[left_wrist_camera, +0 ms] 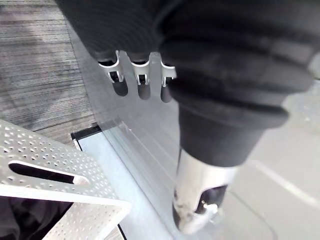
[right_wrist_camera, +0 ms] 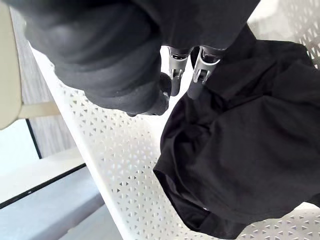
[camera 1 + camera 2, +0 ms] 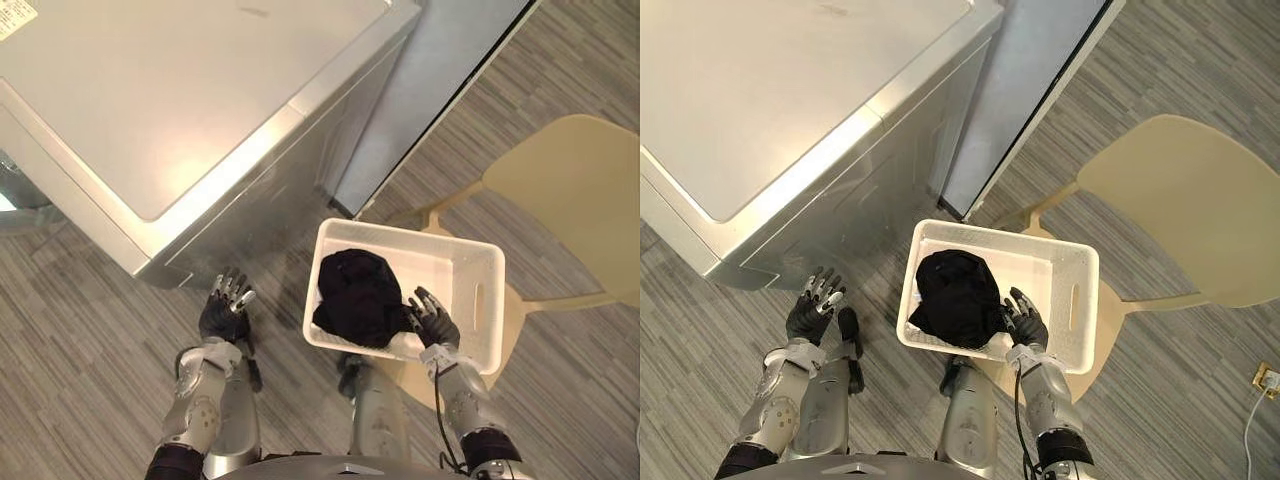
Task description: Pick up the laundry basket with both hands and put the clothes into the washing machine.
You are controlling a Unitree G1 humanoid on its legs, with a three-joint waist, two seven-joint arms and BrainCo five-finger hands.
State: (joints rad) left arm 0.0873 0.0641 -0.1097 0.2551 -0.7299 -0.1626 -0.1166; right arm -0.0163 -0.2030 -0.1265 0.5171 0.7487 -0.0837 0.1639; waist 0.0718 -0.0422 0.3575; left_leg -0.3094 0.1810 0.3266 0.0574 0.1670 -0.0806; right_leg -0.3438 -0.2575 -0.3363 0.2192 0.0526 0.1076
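Hand poses first: the right hand [image 3: 435,325] comes up from the lower right and hangs over the near edge of the laundry basket [image 3: 470,265], palm down. Its fingers [image 2: 202,70] are relaxed and nearly straight, holding nothing. In the right wrist view their dark tips lie right at the edge of the black clothes [image 3: 358,295]; whether they press into the cloth cannot be told.

The left hand [image 3: 225,312] is raised over the floor [image 3: 80,330], with its fingers [image 1: 142,82] spread and straight, holding nothing. It sits between the washing machine [image 3: 180,100] and the basket, apart from both, with the basket's near left corner just beside it.

The clothes are one dark crumpled heap in the left half of the white perforated basket, against its left wall; the right half shows bare bottom. A slot handle [image 3: 478,303] is cut in the right end wall, and the left wrist view shows another at the corner nearest that hand. The basket rests on part of a pale beige chair [image 3: 575,200] that reaches out to the right.

The silver-grey washing machine stands at the upper left with a flat top. A label [image 3: 15,18] sits on the machine's far left corner, its print too small to read. A grey panel [image 3: 440,70] with a black edge stands beside the machine.
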